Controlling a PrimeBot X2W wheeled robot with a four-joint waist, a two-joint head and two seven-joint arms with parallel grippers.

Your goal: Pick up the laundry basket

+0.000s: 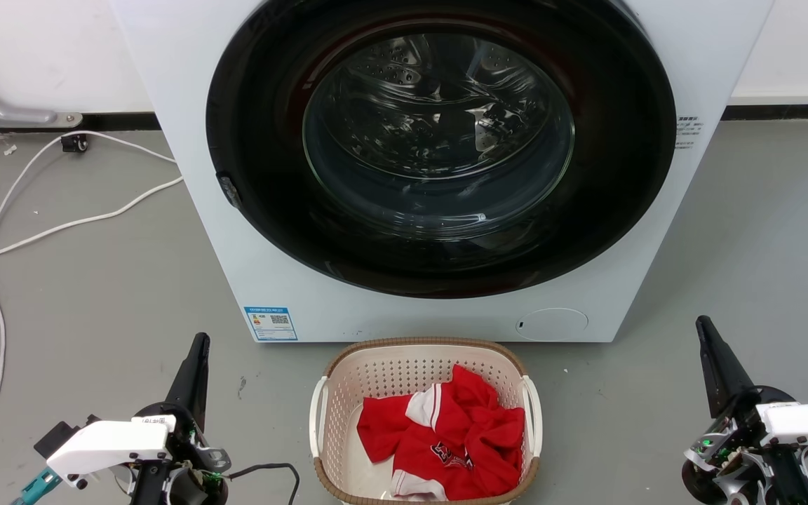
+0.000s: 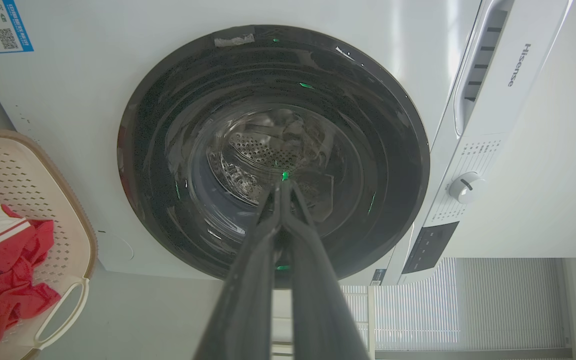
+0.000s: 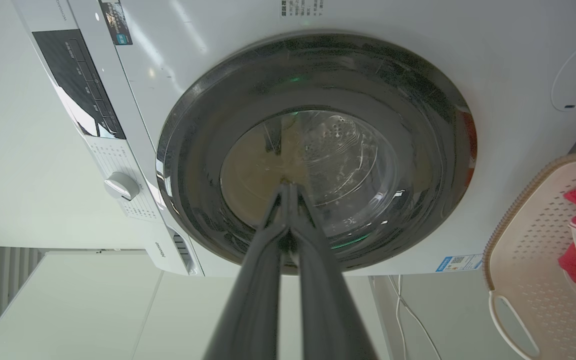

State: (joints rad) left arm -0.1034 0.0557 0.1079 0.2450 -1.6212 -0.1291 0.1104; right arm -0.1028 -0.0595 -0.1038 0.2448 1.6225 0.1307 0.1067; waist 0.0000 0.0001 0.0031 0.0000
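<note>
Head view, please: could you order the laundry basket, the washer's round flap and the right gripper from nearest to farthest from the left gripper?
1. Laundry basket, centre floor.
2. Round flap, washer's lower right.
3. Right gripper, far right.

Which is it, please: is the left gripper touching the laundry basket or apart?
Apart. The head view shows grey floor between the left gripper and the laundry basket.

Even, bright indoor light falls across the grey floor (image 1: 95, 294), casting only soft, faint shadows near the washing machine (image 1: 179, 105). Reflections and small green glints streak its round glass door (image 1: 439, 133). In both wrist views wide-angle bending curves the machine's edges, and the near dark fingers (image 2: 248, 300) blur out of focus
</note>
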